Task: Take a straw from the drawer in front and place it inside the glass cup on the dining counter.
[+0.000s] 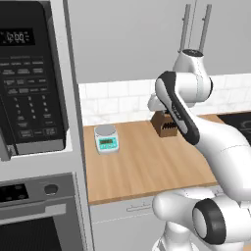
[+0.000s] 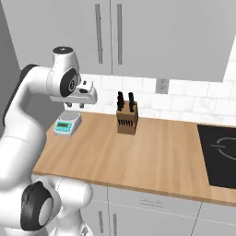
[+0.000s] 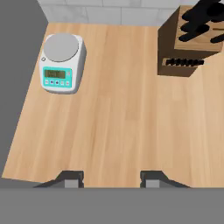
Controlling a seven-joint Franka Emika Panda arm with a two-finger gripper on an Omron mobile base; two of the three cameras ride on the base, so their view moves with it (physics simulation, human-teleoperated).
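Hovering above the counter (image 3: 118, 122) with jaws apart and empty, the gripper (image 3: 111, 177) risks being lowered onto the scale (image 3: 61, 63) near the back-left corner, while the drawer is left unopened.

a light wooden countertop (image 2: 152, 152) runs along the white tiled wall; a wooden knife block (image 2: 126, 117) with black handles stands near the wall; left of the knife block sits a small white kitchen scale (image 2: 67, 123) with a teal front; right of the knife block a black cooktop (image 2: 221, 154) is set into the wood
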